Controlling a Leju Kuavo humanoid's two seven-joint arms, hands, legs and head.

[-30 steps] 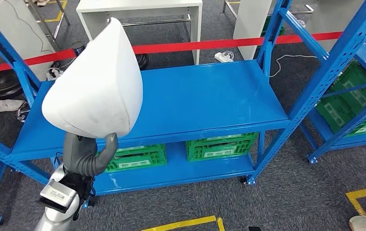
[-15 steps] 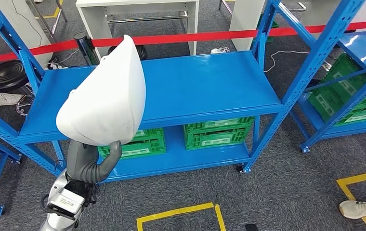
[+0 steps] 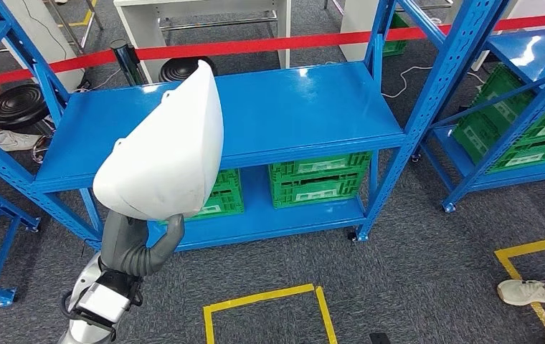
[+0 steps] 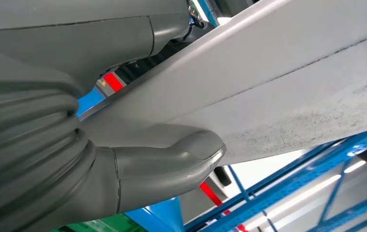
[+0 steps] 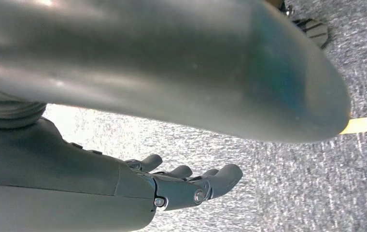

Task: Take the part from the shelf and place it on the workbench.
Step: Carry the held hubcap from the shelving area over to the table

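Note:
The part is a large white curved shell (image 3: pixel 163 156), held up in front of the blue shelf (image 3: pixel 305 107). My left hand (image 3: pixel 144 240) grips its lower edge, with the grey thumb hooked over the rim. In the left wrist view the thumb (image 4: pixel 172 162) presses on the white shell (image 4: pixel 278 92). The shell hides the rest of the left hand's fingers. In the right wrist view my right hand (image 5: pixel 181 186) hangs over the grey carpet with its fingers loosely apart and nothing in them.
Green crates (image 3: pixel 318 179) sit on the shelf's lower level. A second blue rack (image 3: pixel 535 93) with green crates stands at the right. Red barrier tape (image 3: pixel 269 44) runs behind, with a white table (image 3: pixel 198 11) beyond. Yellow floor lines (image 3: pixel 269 301) mark the carpet. A person's shoe (image 3: pixel 524 292) is at the right.
The whole scene has shifted up and away, so the camera has backed off from the shelf. The shell stays in my left hand. A shoe has come further into view at the right.

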